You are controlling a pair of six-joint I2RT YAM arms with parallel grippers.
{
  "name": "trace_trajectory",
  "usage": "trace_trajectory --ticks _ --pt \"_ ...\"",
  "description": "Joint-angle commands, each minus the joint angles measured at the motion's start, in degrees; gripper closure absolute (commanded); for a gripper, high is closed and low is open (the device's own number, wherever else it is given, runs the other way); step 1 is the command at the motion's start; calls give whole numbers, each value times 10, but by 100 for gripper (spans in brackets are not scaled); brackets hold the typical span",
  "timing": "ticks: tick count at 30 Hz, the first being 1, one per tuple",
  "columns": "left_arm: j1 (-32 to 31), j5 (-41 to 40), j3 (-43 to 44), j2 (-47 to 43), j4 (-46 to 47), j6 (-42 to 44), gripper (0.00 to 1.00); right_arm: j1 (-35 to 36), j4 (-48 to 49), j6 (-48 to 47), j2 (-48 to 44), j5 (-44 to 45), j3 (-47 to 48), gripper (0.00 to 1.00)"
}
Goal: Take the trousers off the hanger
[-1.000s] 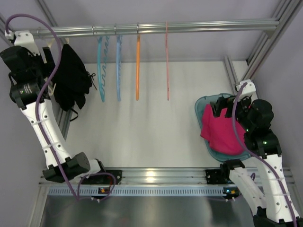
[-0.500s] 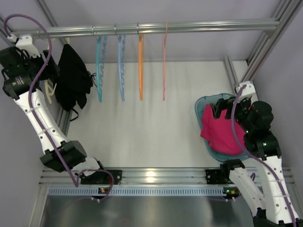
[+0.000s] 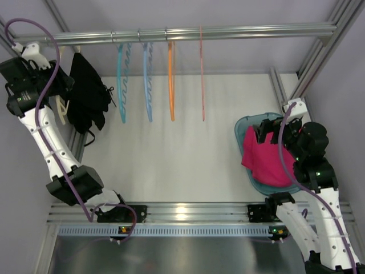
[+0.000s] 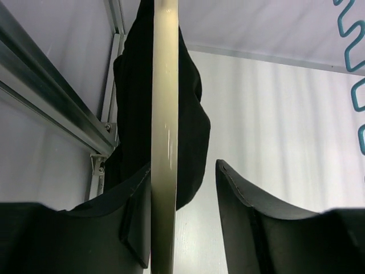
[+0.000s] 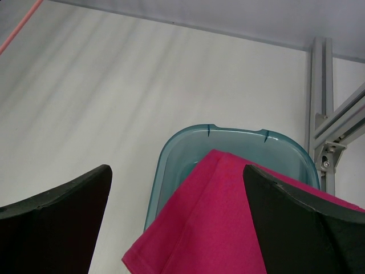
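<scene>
Left gripper (image 4: pixel 183 171) half-wide, astride the hanger (image 4: pixel 164 125): one finger touching, the other apart, no clamp | trousers (image 4: pixel 191 108) draped on hanger, left end of rail (image 3: pixel 182 33) | right gripper (image 5: pixel 177 168) wide, empty | risk: off-centre pinch on thin plastic may slip or swing the hanger, so trousers snag instead of sliding off.

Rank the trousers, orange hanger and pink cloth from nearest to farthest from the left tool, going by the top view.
1. Trousers: far left on the rail, right beside the left tool.
2. Orange hanger: middle of the rail.
3. Pink cloth: in the basin on the right side.
</scene>
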Motion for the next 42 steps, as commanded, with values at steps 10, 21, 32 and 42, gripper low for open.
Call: trace_trajectory --ticks 10,21,32,42 --pt "5 24 -28 -1 112 -69 99 -6 30 6 -6 -5 -5 1" --pt "5 32 -64 -70 235 -135 100 -6 43 37 2 -13 -14 0" --pt "5 44 -147 -154 397 -198 100 -6 40 33 8 -18 -4 1" --pt "4 31 -361 -176 724 -250 100 -6 47 34 24 -20 -3 1"
